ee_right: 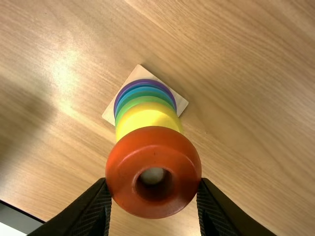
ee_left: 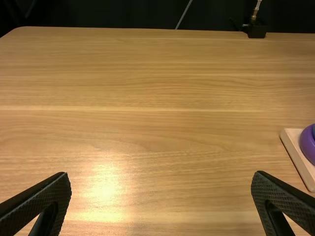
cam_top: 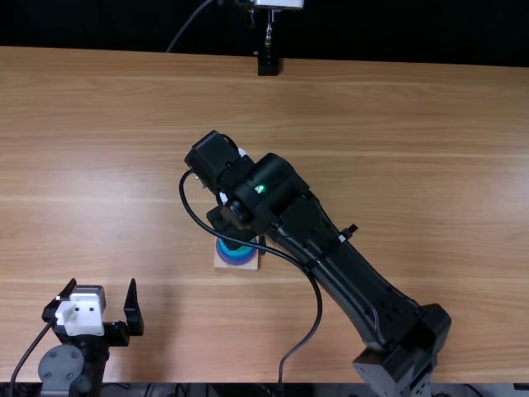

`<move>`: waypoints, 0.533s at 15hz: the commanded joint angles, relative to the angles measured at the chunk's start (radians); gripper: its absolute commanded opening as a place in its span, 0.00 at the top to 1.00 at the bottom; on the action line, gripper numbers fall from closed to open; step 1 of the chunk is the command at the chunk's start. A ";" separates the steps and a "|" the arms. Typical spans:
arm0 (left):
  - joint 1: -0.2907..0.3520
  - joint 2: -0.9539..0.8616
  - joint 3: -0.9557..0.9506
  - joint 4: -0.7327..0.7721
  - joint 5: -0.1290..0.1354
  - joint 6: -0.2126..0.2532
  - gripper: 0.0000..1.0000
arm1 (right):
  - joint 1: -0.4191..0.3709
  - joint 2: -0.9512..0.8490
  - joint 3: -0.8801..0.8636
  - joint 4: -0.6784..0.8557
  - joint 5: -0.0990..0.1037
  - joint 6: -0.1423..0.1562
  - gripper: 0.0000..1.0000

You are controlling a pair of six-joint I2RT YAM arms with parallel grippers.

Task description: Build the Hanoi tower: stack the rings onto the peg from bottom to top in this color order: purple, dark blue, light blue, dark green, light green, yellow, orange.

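1 orange ring point(ee_right: 119, 173) is gripped by the right gripper point(cam_top: 237, 229), above the yellow ring point(ee_right: 149, 117); the left gripper point(cam_top: 102, 284) is spread open.

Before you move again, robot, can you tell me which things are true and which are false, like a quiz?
1. The right gripper is holding the orange ring. True.
2. Below that ring, the top ring on the stack is purple. False: it is the yellow ring.
3. The left gripper is open. True.
4. The wooden base is round. False: it has straight edges and corners.
5. The purple ring is the lowest on the base. True.
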State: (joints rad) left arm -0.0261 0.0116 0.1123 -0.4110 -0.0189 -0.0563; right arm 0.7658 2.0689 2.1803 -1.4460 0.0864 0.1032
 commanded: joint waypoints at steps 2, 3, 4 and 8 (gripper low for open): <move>-0.001 -0.012 -0.112 -0.079 0.004 0.005 0.00 | 0.003 0.017 0.007 -0.002 0.000 -0.002 0.00; 0.000 -0.012 -0.112 -0.079 0.004 0.005 0.00 | 0.003 0.017 0.010 0.004 0.000 0.002 0.00; 0.000 -0.012 -0.112 -0.079 0.004 0.005 0.00 | 0.001 0.017 0.015 0.015 0.000 0.004 0.00; -0.001 -0.012 -0.112 -0.079 0.006 0.005 0.00 | -0.008 0.010 0.019 0.075 0.002 0.002 0.00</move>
State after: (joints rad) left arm -0.0261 0.0116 0.1123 -0.4110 -0.0189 -0.0563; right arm 0.7650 2.0689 2.1803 -1.3693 0.0868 0.1024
